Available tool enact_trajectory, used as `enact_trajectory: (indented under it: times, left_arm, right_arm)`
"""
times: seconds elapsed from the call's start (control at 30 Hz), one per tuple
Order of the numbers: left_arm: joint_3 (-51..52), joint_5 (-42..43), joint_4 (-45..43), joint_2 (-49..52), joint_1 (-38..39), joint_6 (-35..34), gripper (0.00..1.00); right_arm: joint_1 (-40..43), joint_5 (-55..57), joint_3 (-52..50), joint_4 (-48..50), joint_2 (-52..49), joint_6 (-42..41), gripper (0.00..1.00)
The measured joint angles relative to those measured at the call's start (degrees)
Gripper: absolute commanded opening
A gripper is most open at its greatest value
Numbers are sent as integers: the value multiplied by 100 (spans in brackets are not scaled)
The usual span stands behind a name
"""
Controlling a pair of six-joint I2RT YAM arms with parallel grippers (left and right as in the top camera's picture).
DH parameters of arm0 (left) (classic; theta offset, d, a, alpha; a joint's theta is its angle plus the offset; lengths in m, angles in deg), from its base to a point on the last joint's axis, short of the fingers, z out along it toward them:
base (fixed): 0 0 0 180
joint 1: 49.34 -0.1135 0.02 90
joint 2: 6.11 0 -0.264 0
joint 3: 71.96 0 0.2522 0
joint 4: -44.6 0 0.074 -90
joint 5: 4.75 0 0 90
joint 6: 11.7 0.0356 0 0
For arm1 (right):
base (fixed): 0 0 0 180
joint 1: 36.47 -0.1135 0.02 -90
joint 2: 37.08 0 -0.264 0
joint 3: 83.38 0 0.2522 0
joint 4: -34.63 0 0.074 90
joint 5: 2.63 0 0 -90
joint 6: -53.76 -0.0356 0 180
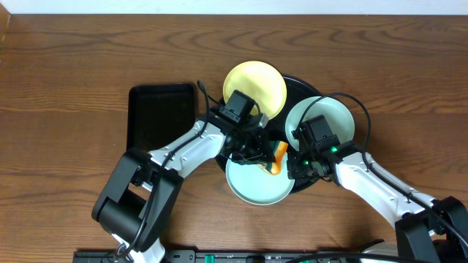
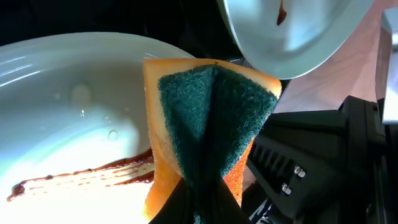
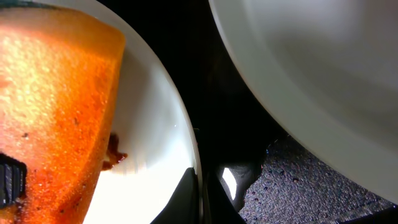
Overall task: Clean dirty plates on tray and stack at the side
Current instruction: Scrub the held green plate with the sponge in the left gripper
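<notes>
- Both arms reach inward from the near edge of the table and meet over the round tray (image 1: pixel 298 86).
- The left gripper (image 1: pixel 262 153) is closed on a folded orange sponge (image 2: pixel 211 118) with a green scrubbing face, and points it down at the near mint plate (image 1: pixel 252 188).
- The right gripper (image 1: pixel 300 166) is narrow and pinches the rim of this plate.
- This plate has a long brown smear (image 2: pixel 81 177) beside the sponge.
- There are three plates, all on the tray: the near mint one, a second mint plate (image 1: pixel 333 117) at the right with a small brown spot, and the yellow plate (image 1: pixel 252 82) farthest.
- One rectangular tray (image 1: pixel 161 117) lies to the left.
</notes>
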Motion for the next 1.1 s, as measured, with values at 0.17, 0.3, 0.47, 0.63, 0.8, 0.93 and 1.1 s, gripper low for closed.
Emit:
enact_trajectory:
  times: [0.17, 0.3, 0.47, 0.63, 0.8, 0.93, 1.1]
  left_arm:
    - [31, 0, -11, 28, 190, 0, 8]
    - [31, -57, 9, 151, 431, 0, 7]
    - [35, -422, 181, 160, 459, 4, 7]
    - [33, -833, 452, 157, 374, 7, 7]
    - [4, -1169, 664, 111, 208, 15, 7]
    - [-2, -1381, 745, 68, -4, 50, 7]
    - [-2, -2006, 1058, -142, -267, 155, 7]
  right_arm:
    - [0, 0, 0, 0, 0, 0, 1]
    - [0, 0, 0, 0, 0, 0, 1]
    - [0, -7, 0, 0, 0, 0, 1]
    - [0, -50, 0, 0, -4, -4, 1]
    - [0, -76, 0, 0, -4, -7, 1]
    - [0, -76, 2, -2, -4, -15, 1]
    - [0, -81, 4, -2, -4, -15, 1]
